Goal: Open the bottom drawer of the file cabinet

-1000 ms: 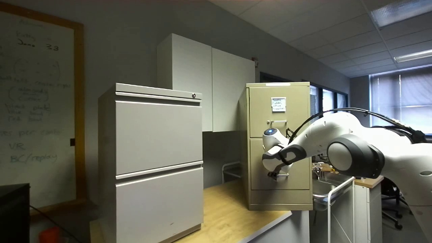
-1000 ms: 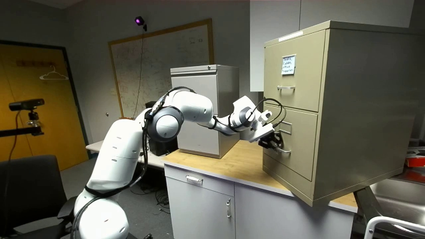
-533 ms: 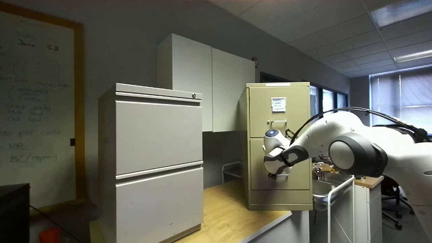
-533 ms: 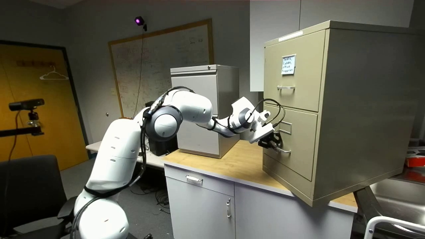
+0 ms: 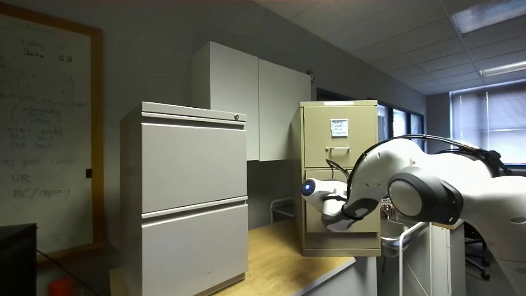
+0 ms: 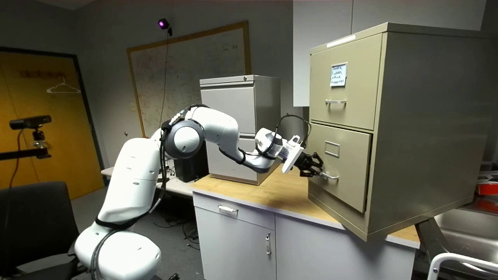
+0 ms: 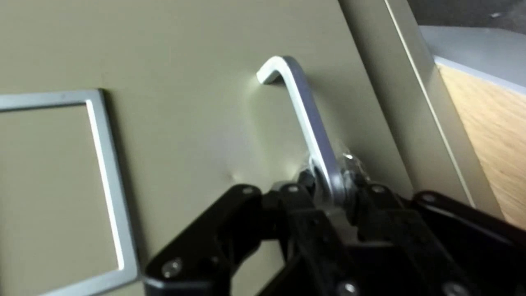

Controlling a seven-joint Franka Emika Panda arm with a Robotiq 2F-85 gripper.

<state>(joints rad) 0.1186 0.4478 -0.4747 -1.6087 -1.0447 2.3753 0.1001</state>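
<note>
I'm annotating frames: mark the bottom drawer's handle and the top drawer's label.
Bottom drawer's handle (image 7: 313, 123), in the wrist view: bar's middle.
Top drawer's label (image 6: 338, 74), in an exterior view: paper's centre.

The handle (image 7: 309, 119) looked like smooth, glossy metal, the bottom drawer (image 7: 197, 135) like satin-finished metal, the bench (image 6: 268, 190) like grained wood, the label (image 6: 338, 74) like paper.
</note>
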